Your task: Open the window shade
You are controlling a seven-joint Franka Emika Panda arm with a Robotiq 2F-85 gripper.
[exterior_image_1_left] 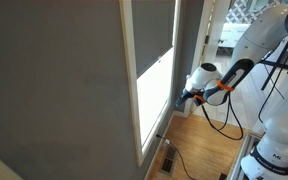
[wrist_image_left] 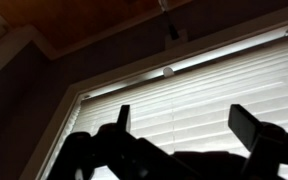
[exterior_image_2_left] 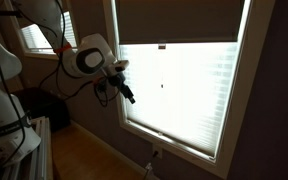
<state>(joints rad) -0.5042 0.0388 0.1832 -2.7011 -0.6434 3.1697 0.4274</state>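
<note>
The window shade [exterior_image_1_left: 154,35] is a dark-grey blind covering the top part of the window; in the exterior view that faces the window [exterior_image_2_left: 179,20] its straight bottom edge carries a small tab [exterior_image_2_left: 162,45]. Below it the pane is bright. My gripper [exterior_image_1_left: 179,100] is open and empty. It hovers close to the window's lower half, well below the shade's edge, near the side of the frame [exterior_image_2_left: 129,95]. The wrist view, upside down, shows my two open fingers [wrist_image_left: 184,125] against the bright, lined pane. The shade is out of that view.
The white window frame [exterior_image_2_left: 256,90] borders the pane. A broad grey wall panel [exterior_image_1_left: 54,80] lies beside it. The wooden floor [exterior_image_1_left: 209,135] holds a vent [exterior_image_1_left: 167,160] and a black cable. A wall outlet [wrist_image_left: 172,33] sits under the sill. The robot's white body [exterior_image_1_left: 269,150] stands nearby.
</note>
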